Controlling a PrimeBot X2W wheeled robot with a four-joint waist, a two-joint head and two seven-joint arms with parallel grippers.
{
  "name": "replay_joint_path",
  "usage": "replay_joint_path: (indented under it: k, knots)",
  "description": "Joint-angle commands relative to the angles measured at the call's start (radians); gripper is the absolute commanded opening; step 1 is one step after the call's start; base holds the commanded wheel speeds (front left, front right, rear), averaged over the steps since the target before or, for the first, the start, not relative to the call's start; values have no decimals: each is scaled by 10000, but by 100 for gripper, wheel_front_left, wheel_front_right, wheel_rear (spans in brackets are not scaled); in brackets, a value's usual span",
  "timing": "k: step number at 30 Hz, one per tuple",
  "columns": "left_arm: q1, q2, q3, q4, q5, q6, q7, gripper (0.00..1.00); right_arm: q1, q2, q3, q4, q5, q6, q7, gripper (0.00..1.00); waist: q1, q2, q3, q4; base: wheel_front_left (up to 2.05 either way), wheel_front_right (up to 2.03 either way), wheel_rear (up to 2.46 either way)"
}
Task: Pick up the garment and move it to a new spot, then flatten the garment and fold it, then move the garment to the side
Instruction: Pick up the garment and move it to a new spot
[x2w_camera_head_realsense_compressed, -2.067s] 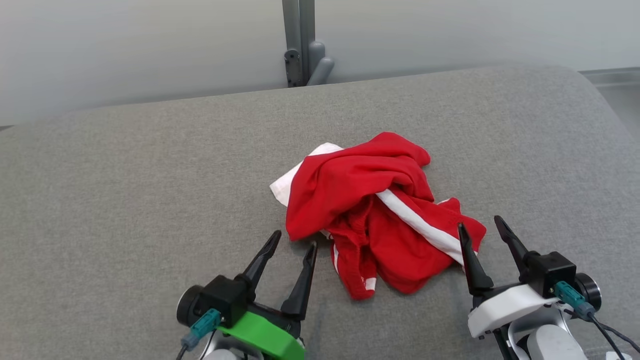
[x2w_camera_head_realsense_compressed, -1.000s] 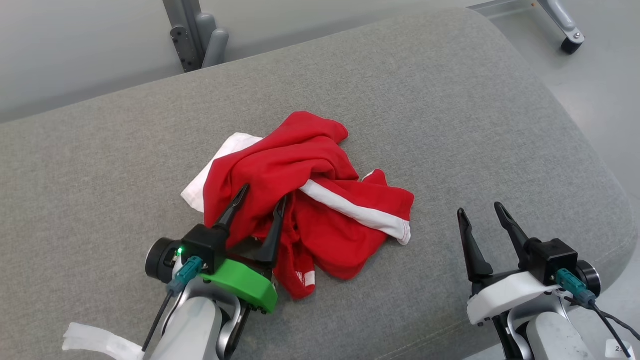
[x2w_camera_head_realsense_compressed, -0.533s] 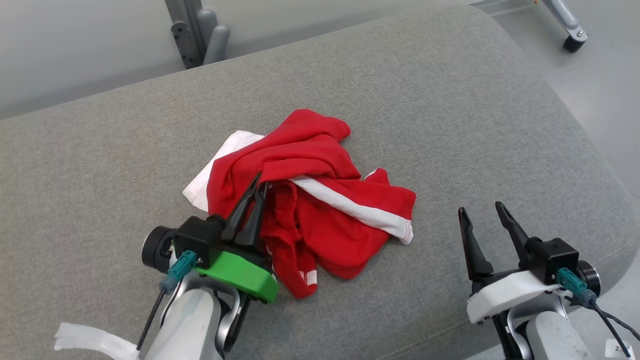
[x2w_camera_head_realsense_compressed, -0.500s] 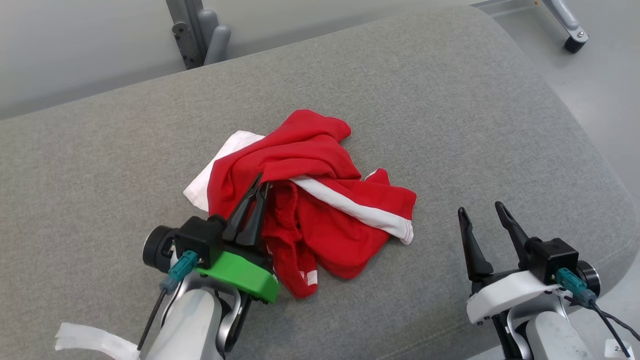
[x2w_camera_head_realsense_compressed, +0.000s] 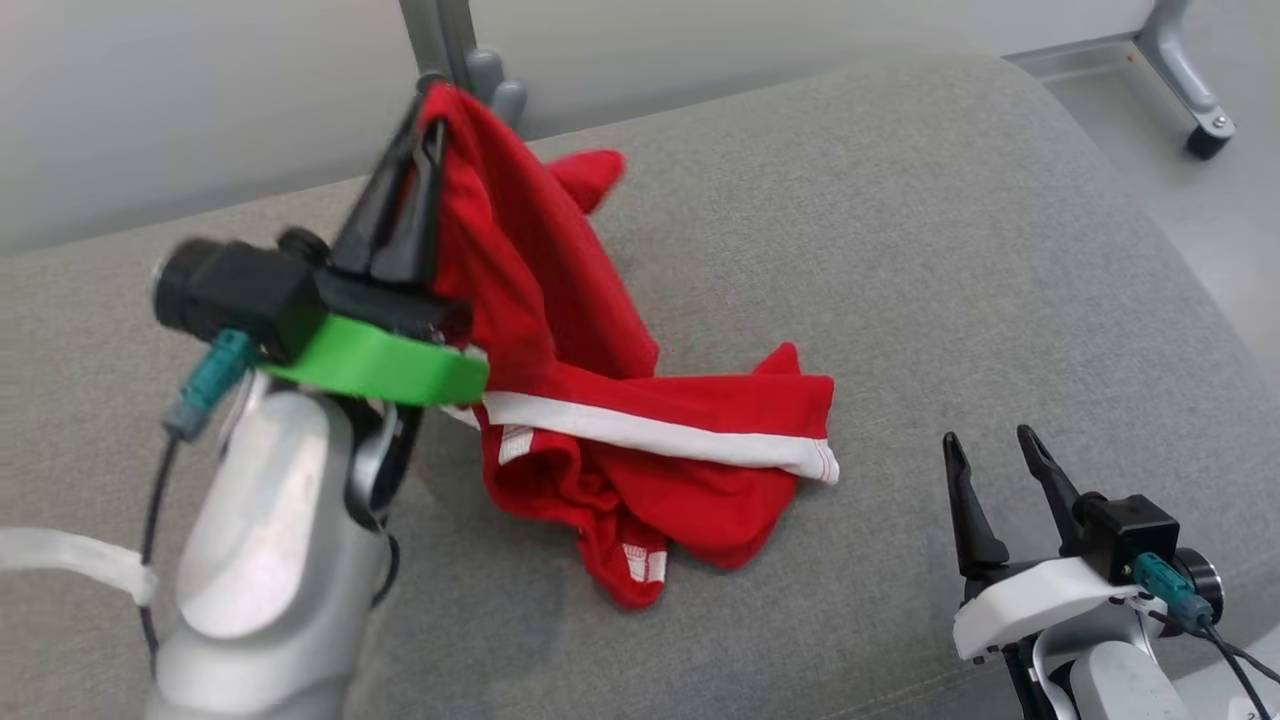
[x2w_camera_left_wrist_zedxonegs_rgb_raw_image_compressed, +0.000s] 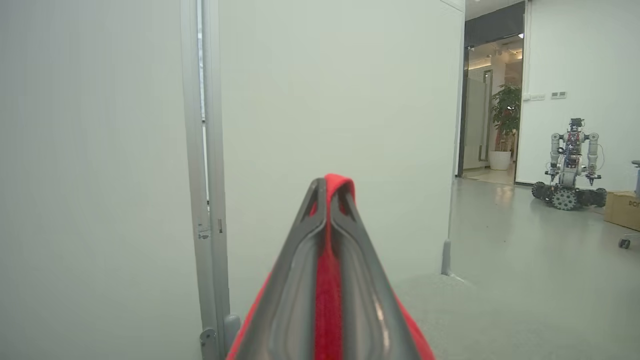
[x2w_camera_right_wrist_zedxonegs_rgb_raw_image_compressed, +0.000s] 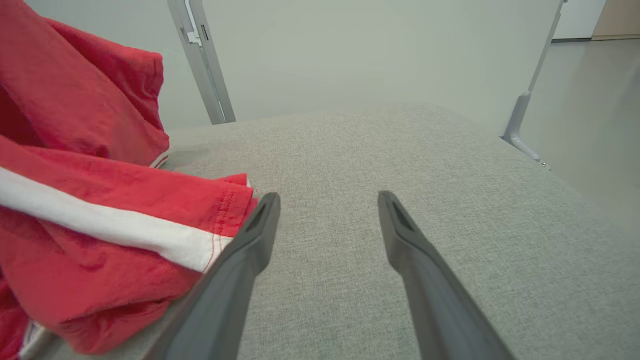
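The garment (x2w_camera_head_realsense_compressed: 560, 330) is a crumpled red jersey with a white stripe. One fold of it is lifted high while the rest still rests on the grey cushioned surface (x2w_camera_head_realsense_compressed: 900, 250). My left gripper (x2w_camera_head_realsense_compressed: 425, 100) is shut on that raised fold; in the left wrist view red cloth (x2w_camera_left_wrist_zedxonegs_rgb_raw_image_compressed: 330, 260) is pinched between its closed fingers. My right gripper (x2w_camera_head_realsense_compressed: 990, 450) stands open at the lower right, empty, just right of the garment's white-striped hem (x2w_camera_right_wrist_zedxonegs_rgb_raw_image_compressed: 125, 225). Its spread fingers hover over bare cushion in the right wrist view.
A grey metal post (x2w_camera_head_realsense_compressed: 440, 35) and a pale partition wall (x2w_camera_head_realsense_compressed: 150, 100) stand behind the cushion. The cushion's rounded right edge drops to the floor, where a caster wheel (x2w_camera_head_realsense_compressed: 1205, 135) stands. Another wheeled robot (x2w_camera_left_wrist_zedxonegs_rgb_raw_image_compressed: 570, 165) is far off across the room.
My left gripper, open around a fold one second ago, closed on it and has risen up and back, pulling part of the garment off the cushion. The right gripper stays open in place.
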Motion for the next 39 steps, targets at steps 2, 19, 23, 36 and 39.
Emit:
replay_joint_path:
  k: [2,19,23,36,39]
  knots:
    - [-982,398,394,-70,-90,20,-9,0,174,-7,-61,-20,82,-10,-28,100,0,0,-422,639,0,0,0]
    - [-3244,3536,2073,1679,-186,19,-4,0,288,-6,-205,-250,236,-10,-30,100,0,0,-284,2700,0,0,0]
    - [-2868,3952,2409,2414,-291,19,-4,0,106,-6,-190,-327,49,-10,-30,100,0,0,82,2935,0,0,0]
    - [-2482,4982,4138,4163,336,958,-7,0,-607,-701,-186,-801,88,-10,-30,100,0,0,1787,2960,0,0,0]
    - [-2030,4797,4650,4646,236,1300,-7,0,-759,-801,-122,-901,76,-10,-30,100,0,0,1983,2843,0,0,0]
